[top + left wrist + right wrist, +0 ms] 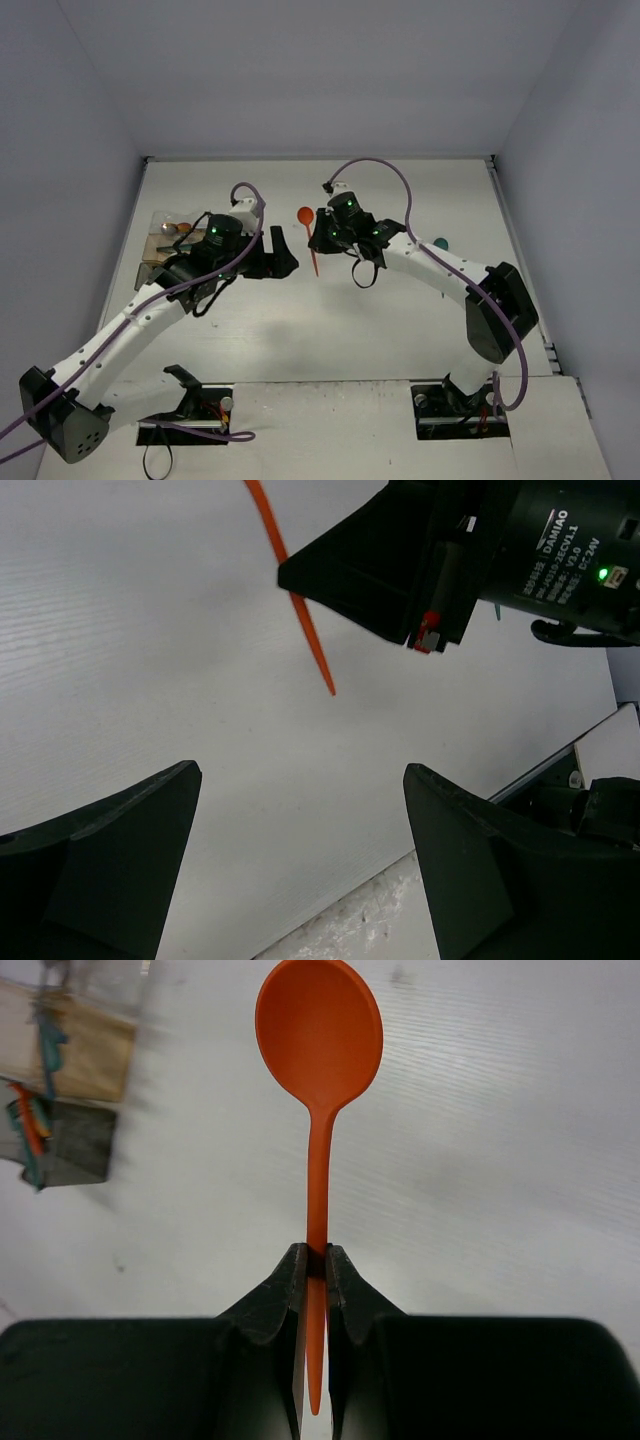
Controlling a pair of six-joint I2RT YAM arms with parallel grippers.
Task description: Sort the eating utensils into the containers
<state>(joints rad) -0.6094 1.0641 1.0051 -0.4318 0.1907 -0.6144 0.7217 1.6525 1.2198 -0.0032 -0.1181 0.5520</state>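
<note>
We see our right gripper clamped on the thin handle of the orange spoon, its two black fingers pressed together on either side of the stem, a little above the handle's tip. The spoon's bowl points away from the wrist, and the pointed end of the handle sticks out behind the fingers. From above, the spoon is over the middle of the white table, bowl towards the far wall and handle towards the arms' bases. It is held up clear of the table.

Our left gripper has its fingers wide apart with nothing between them, over bare table just left of the spoon. In its wrist view the spoon's handle shows at the top, passing behind a finger of the right gripper.

The container sits at the left of the table, partly hidden by the left arm and well apart from the spoon. It is clear with a tan base. We make out rounded utensil ends at its far side. In the right wrist view teal and red pieces show inside it, blurred.

A teal utensil lies on the table just right of the right arm, partly hidden by it
</note>
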